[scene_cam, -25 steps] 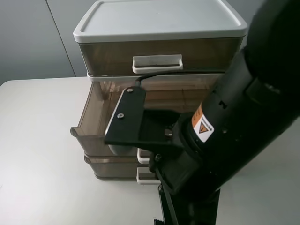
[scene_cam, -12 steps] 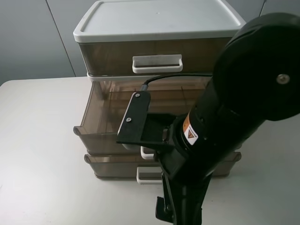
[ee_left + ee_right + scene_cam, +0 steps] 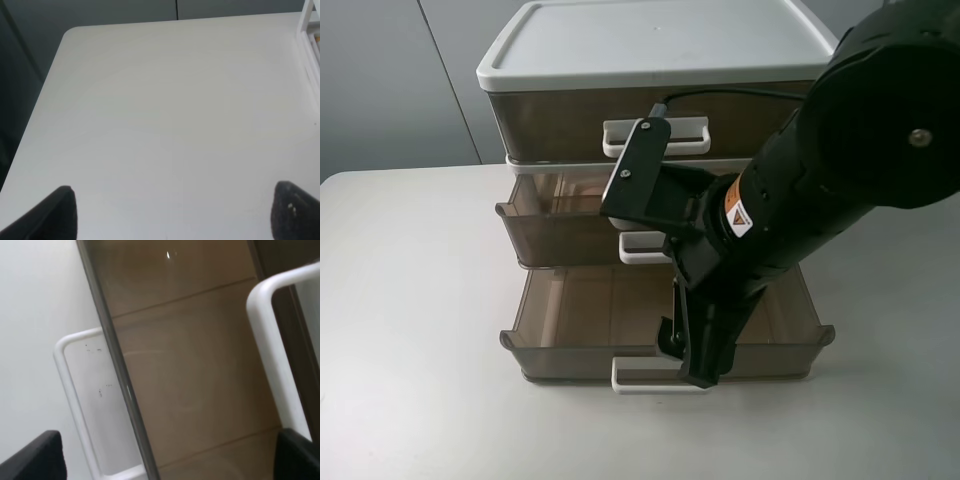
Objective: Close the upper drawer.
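Note:
The upper drawer [image 3: 560, 238], smoky brown with a white loop handle [image 3: 642, 250], stands only a little way out of the cabinet, under the taller top-tier drawer [image 3: 550, 120]. My right arm [image 3: 770, 220] reaches over it, and its gripper [image 3: 695, 365] hangs over the front of the lowest drawer. In the right wrist view the right gripper [image 3: 164, 456] is open and empty, with the upper drawer's handle [image 3: 267, 335] on one side. My left gripper [image 3: 175, 212] is open and empty over bare table, away from the drawers.
The lowest drawer [image 3: 570, 355] is pulled far out, and its white handle [image 3: 640, 378] is toward the table's front; it also shows in the right wrist view [image 3: 70, 400]. The white table [image 3: 410, 330] surrounds the cabinet. A corner of the cabinet [image 3: 311, 22] shows in the left wrist view.
The upper drawer has slid back from far out to nearly in. My right arm moved back toward the cabinet with it, uncovering the open lowest drawer.

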Robot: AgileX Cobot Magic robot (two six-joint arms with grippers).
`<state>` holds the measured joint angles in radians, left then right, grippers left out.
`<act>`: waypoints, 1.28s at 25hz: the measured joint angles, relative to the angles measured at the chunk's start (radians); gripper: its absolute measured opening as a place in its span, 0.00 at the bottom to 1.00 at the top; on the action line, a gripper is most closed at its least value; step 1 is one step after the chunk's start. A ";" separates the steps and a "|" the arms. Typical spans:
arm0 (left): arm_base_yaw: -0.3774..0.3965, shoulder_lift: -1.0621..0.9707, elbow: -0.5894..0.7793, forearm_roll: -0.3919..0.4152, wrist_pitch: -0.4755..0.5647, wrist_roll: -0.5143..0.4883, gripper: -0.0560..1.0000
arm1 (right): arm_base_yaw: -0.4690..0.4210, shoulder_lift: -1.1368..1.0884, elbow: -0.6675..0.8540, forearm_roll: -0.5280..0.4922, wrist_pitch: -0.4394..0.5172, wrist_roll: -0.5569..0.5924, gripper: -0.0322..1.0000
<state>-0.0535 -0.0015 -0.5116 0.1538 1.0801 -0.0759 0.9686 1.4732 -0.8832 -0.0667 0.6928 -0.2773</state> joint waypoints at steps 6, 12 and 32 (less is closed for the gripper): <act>0.000 0.000 0.000 0.000 0.000 0.000 0.76 | 0.018 0.002 0.000 0.067 -0.004 -0.047 0.64; 0.000 0.000 0.000 0.000 0.000 0.000 0.76 | -0.012 0.079 0.000 0.049 -0.081 -0.053 0.64; 0.000 0.000 0.000 0.000 0.000 0.000 0.76 | -0.061 0.138 0.000 -0.399 -0.255 0.229 0.64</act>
<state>-0.0535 -0.0015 -0.5116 0.1538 1.0801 -0.0759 0.9081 1.6116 -0.8832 -0.4660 0.4376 -0.0485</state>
